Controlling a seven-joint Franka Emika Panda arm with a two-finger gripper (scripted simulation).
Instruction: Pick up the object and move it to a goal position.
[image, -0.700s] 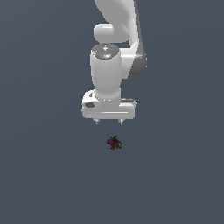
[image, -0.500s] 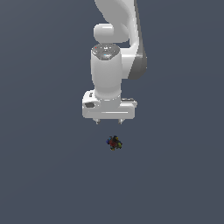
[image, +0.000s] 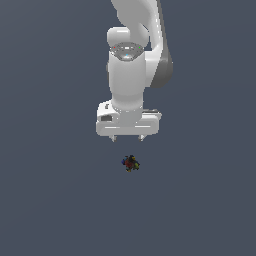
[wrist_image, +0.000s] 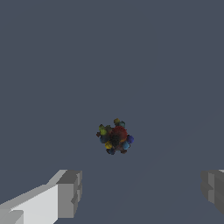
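Note:
The object (image: 130, 163) is a tiny dark lump with red, yellow, green and blue patches, lying on the flat grey floor. In the exterior view it sits just below my white gripper (image: 127, 138), apart from it. In the wrist view the object (wrist_image: 115, 136) lies ahead of the gap between my two grey fingertips (wrist_image: 69, 193). My gripper (wrist_image: 140, 190) is open and empty, with the jaws spread wide. Only the short tips of the fingers show under the hand in the exterior view.
The white arm (image: 134, 55) rises from the hand to the top edge of the exterior view. The grey floor (image: 50, 200) fills the rest of both views with nothing else on it.

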